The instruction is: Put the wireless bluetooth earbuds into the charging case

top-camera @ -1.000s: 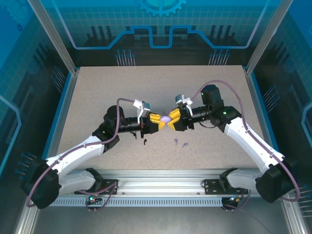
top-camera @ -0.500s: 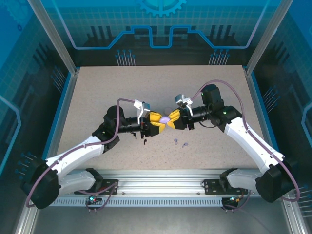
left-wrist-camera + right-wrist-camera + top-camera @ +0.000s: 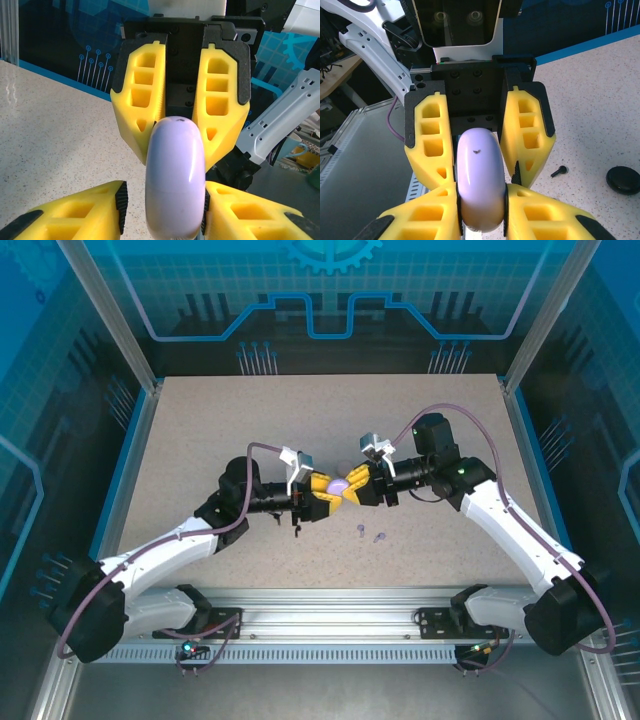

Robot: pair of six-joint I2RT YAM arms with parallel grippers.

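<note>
Above the table (image 3: 200, 430), lilac charging case (image 3: 480, 170) in right end effector (image 3: 347, 487)

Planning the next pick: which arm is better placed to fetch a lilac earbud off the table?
Left, probably. The right gripper pinches the lilac case; the left gripper stands loose around it, so it can leave for the lilac earbuds close by.

Lilac chrg case (image 3: 175, 175) aloft, on edge
</note>
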